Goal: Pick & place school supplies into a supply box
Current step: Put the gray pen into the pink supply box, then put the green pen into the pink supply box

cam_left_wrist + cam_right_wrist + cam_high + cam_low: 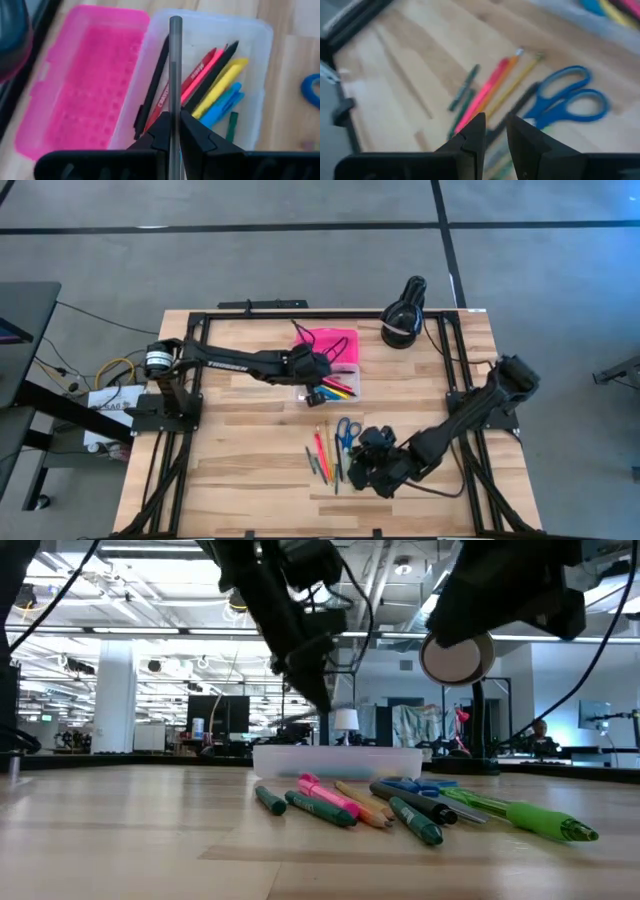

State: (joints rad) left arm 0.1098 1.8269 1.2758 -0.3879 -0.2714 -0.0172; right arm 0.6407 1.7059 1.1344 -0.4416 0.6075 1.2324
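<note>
The supply box lies open at the table's far middle, its pink lid (335, 343) flat beside its clear base (210, 75). Several pens (215, 85) in red, pink, black, yellow and blue lie in the base. My left gripper (174, 117) hovers over the base, shut on a grey pen (175, 60). More school supplies (322, 452) and blue-handled scissors (570, 100) lie flat on the wood toward the near edge. My right gripper (495, 127) stands open above them, touching nothing. My left gripper pinches the grey pen's shaft (174, 107) between its two fingers. The fingers slant down from the table's left side and cross the pen. The pen juts out to both sides of the fingers, lifted clear above the clear base.
A black round device (403, 315) sits at the far right corner. Black frame rails (300, 315) run along the table's far, left and right edges. The wood at the near left (230, 470) is bare.
</note>
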